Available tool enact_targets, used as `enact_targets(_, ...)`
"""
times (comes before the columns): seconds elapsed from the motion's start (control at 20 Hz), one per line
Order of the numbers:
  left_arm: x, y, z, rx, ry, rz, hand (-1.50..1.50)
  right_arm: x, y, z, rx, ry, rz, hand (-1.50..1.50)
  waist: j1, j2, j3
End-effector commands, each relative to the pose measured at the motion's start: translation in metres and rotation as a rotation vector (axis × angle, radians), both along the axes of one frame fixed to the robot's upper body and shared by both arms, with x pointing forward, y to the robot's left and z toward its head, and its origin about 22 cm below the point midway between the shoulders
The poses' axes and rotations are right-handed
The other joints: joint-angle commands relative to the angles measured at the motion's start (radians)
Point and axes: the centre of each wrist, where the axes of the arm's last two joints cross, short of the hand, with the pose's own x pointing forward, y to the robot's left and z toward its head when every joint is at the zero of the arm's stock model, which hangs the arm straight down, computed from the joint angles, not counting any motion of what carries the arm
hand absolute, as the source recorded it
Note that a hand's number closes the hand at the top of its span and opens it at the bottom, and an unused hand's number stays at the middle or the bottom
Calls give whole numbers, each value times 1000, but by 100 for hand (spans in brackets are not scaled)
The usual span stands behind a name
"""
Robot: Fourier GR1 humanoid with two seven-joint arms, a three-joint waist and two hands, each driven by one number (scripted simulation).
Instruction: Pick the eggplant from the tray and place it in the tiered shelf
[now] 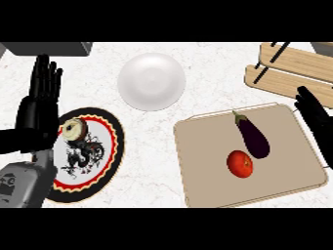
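Right fingers (307, 101): straight and a little spread, holding nothing, tips toward the table's (161, 124) far edge.
Right hand (329, 133): along the tray's (205, 146) right edge, apart from the eggplant (254, 137), not yet closed on anything.
Left fingers (45, 73): straight, upright, empty.
Left hand (33, 122): resting open near the table's left edge, beside the patterned plate (110, 146).
Eggplant: lying flat in the tray's far right part, stem toward the tray's far edge, fat end slanting toward its near right corner.
Tomato (240, 164): on the tray just beside the eggplant's fat end; touching or barely apart, cannot tell which.
Tiered shelf (306, 66): at the table's far right corner, just beyond the tray's far right corner, black uprights rising from wooden boards.
Risk at the grasp: tomato probably nudged and set rolling if the fingers close low on the fat end, given how close the two lie.
Risk in the hold: smooth, tapering skin; likely to slip or swing if pinched near the thin stem end instead of across the middle.
Risk at the shelf: long body carried crosswise could catch an upright or overhang a board's edge and roll off.
White plate (152, 80): near the table's far edge, well apart from the route; little danger there.
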Motion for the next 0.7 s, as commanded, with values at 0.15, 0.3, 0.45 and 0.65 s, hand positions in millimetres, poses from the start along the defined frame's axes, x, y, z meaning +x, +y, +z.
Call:
enact_targets(0.15,-30,35,-76,-48,469,23,0,19,-52,46,9,-326,34,150,20,-7,34)
enact_targets(0.3,-50,29,-108,-80,650,-5,0,6,-108,68,-487,-206,-98,150,14,24,23)
enact_targets(0.45,-45,41,-106,-93,754,-46,0,11,-131,13,-110,-148,-136,150,51,6,35)
enact_targets(0.65,-47,28,-103,-92,767,-86,0,4,-151,-11,-59,-215,23,-150,56,-3,36)
